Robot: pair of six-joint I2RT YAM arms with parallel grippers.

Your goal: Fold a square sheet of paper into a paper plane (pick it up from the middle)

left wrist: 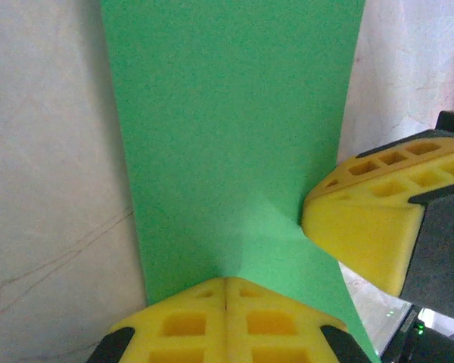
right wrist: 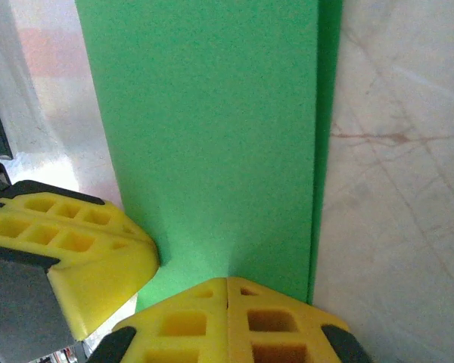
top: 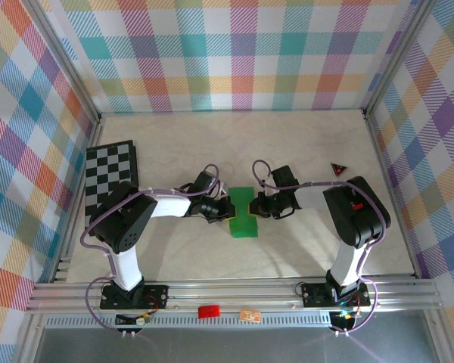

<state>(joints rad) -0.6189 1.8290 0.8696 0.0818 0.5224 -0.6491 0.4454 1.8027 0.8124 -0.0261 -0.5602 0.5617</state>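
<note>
The square sheet of paper (top: 243, 221), bright green, lies doubled into a narrow strip at the table's middle; a second layer peeks out along its edge (right wrist: 324, 151). My left gripper (top: 228, 208) comes in from the left and is shut, its yellow tips (left wrist: 227, 281) resting on the paper (left wrist: 234, 136). Opposite it, my right gripper (top: 251, 206) is also shut, tips (right wrist: 227, 281) resting on the paper (right wrist: 212, 128). The two grippers' fingers almost touch: the right one's pads (left wrist: 363, 234) and the left one's pads (right wrist: 68, 257) show in each other's views.
A black-and-white chessboard (top: 111, 180) lies at the left wall. A small red-and-black triangle (top: 337, 169) sits to the right, beyond the right arm. A red piece (top: 208, 310) rests on the front rail. Checked walls close in three sides.
</note>
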